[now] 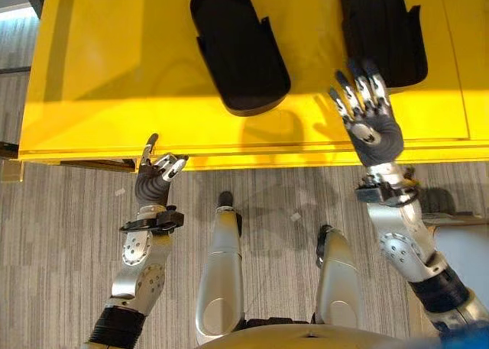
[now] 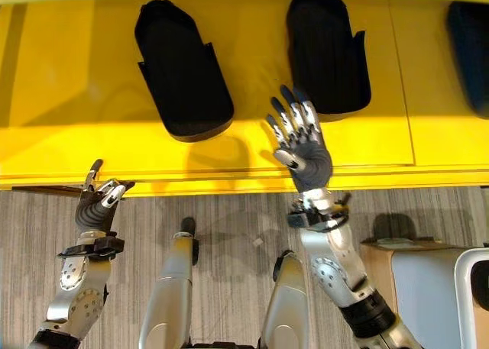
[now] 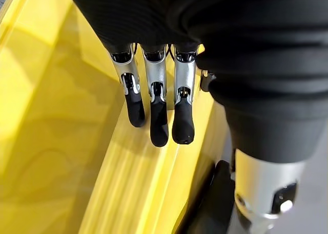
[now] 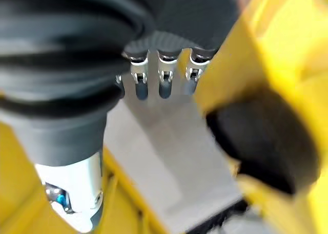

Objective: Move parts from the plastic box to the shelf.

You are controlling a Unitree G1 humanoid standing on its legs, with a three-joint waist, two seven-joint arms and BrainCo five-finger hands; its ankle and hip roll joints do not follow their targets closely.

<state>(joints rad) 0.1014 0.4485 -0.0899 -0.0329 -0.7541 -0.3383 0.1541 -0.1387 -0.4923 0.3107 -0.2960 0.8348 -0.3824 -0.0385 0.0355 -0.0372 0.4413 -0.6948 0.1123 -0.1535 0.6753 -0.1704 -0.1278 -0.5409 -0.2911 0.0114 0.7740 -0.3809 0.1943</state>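
Observation:
Two long black moulded parts lie on the yellow shelf (image 1: 107,74): one near the middle (image 1: 237,51), one to its right (image 1: 382,32). A third black part (image 2: 471,51) shows at the far right edge. My right hand (image 1: 372,129) hovers open over the shelf's front, fingers straight, fingertips just short of the right part and holding nothing. In the right wrist view its fingers (image 4: 163,80) point past a dark part (image 4: 261,142). My left hand (image 1: 153,182) is at the shelf's front edge, fingers relaxed and empty. Its fingers (image 3: 159,116) hang straight over the yellow lip.
The shelf's front edge runs across the view, with grey striped carpet (image 1: 69,234) below it. A pale plastic box (image 2: 432,288) stands on the floor at the lower right, beside my right arm.

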